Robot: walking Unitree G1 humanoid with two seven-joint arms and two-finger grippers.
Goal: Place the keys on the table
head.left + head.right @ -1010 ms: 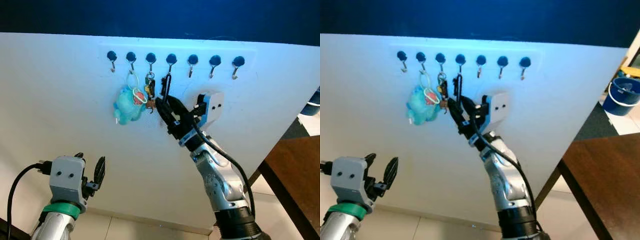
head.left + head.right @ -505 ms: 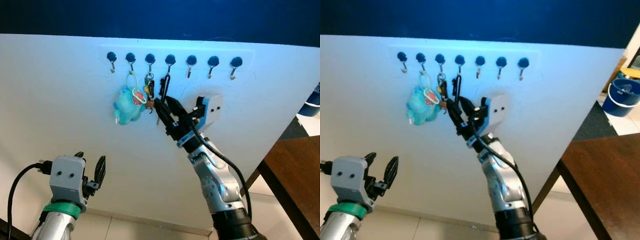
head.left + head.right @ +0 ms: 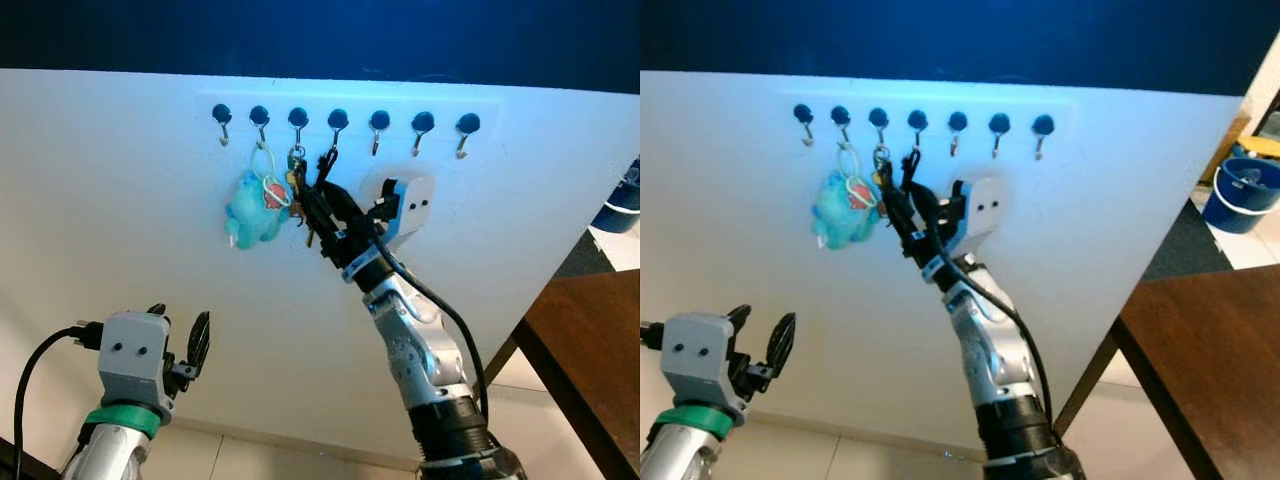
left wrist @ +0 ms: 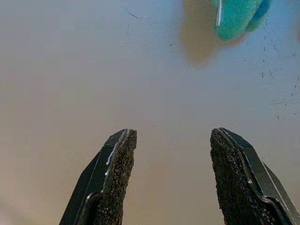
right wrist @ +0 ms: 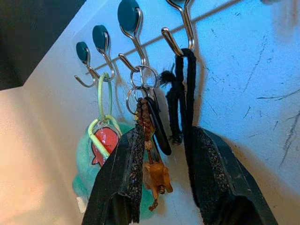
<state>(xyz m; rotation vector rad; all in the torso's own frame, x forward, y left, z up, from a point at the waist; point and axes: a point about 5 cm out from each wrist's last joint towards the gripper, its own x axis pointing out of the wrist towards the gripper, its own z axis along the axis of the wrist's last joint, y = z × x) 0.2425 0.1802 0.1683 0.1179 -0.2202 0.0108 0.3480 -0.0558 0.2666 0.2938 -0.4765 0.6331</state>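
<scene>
The right pincer (image 5: 164, 154), fingers spread, reaches up to the row of hooks (image 3: 338, 118) on the white wall (image 3: 120, 200), straddling the keys (image 5: 152, 136) that hang from the third hook, presumably to lift them off. A black loop (image 5: 183, 89) hangs from the next hook; beside the keys dangles a teal plush (image 3: 250, 212). The left pincer (image 3: 185, 340) waits low, open and empty. The brown table (image 3: 1210, 340) is cut off at the frame's right edge. Whether the fingers touch the keys cannot be told.
</scene>
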